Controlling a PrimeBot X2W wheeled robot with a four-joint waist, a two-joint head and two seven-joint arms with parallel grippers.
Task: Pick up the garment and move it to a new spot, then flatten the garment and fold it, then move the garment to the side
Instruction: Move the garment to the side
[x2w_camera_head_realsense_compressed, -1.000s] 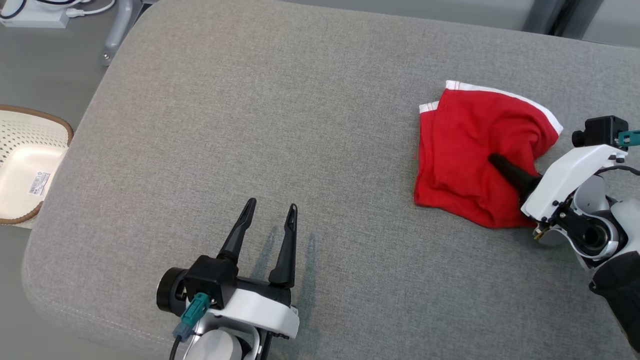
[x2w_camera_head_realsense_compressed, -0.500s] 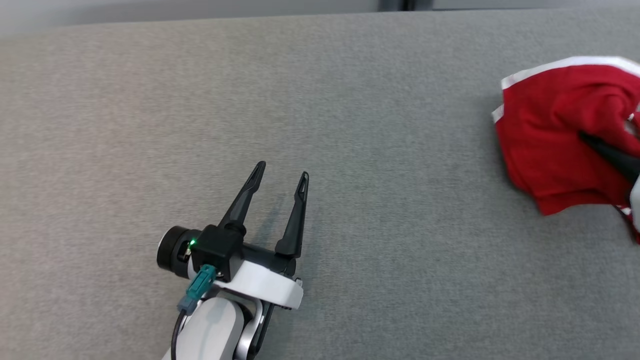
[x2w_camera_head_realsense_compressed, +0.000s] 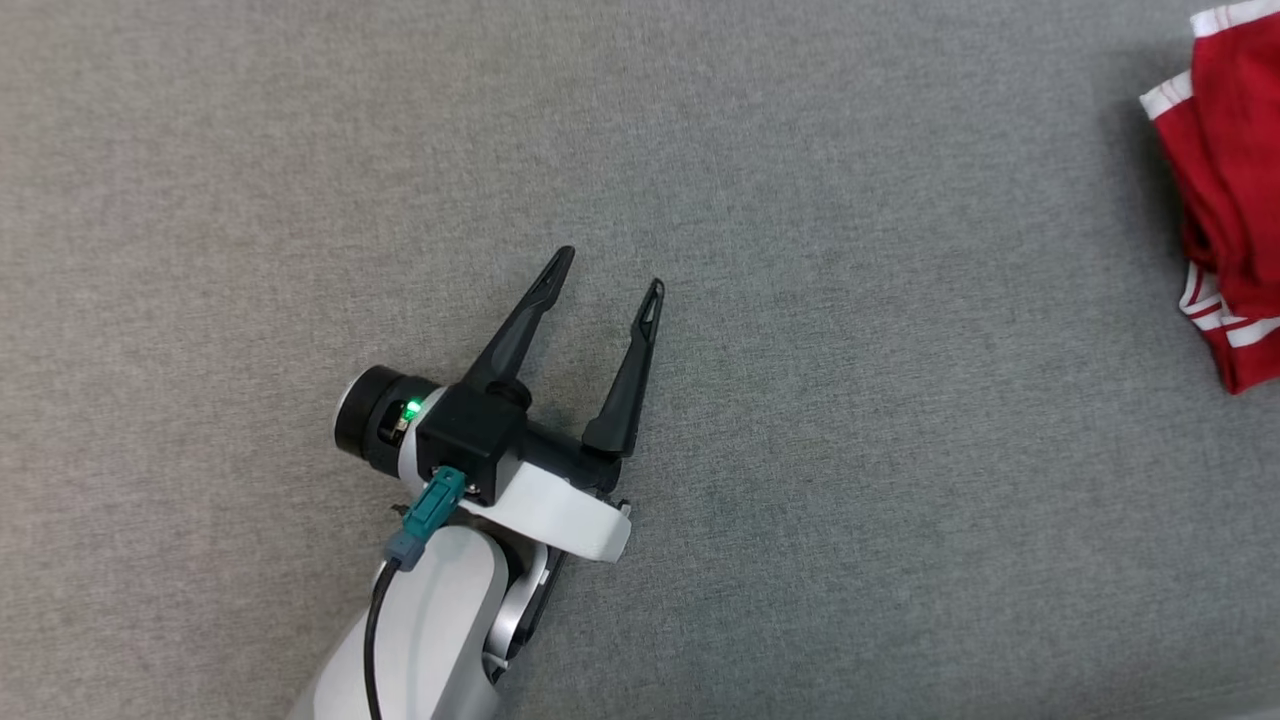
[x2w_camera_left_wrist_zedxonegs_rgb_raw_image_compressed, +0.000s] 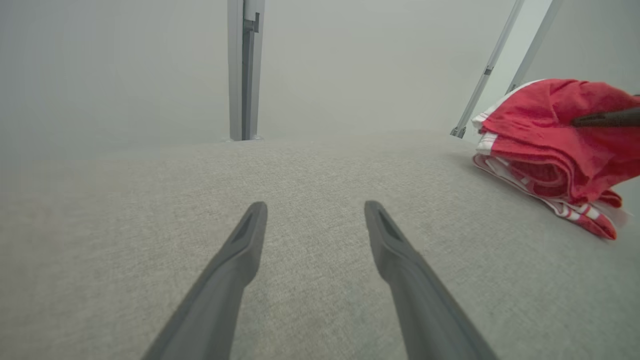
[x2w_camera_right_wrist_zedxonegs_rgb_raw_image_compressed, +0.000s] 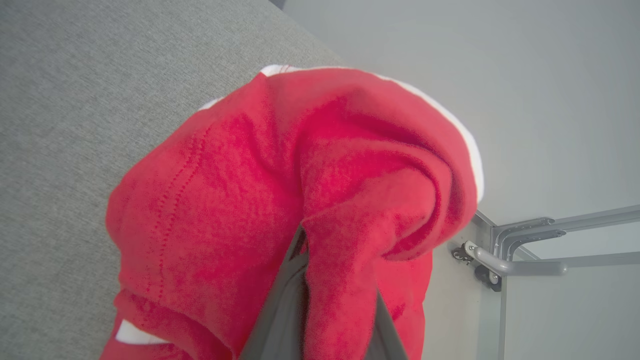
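Your right pincer (x2w_camera_right_wrist_zedxonegs_rgb_raw_image_compressed: 325, 270) has just closed. A second ago it was already nearly shut on the garment (x2w_camera_right_wrist_zedxonegs_rgb_raw_image_compressed: 210, 200); now it is clamped on a bunched fold of the red cloth. The garment sits well off to the right of your left pincer (x2w_camera_head_realsense_compressed: 610, 270), which stays wide apart above the bare bench (x2w_camera_head_realsense_compressed: 800, 150). Its lower edge may still be touching the bench; I can't be sure. The grasp looks made, and the carry is already under way.
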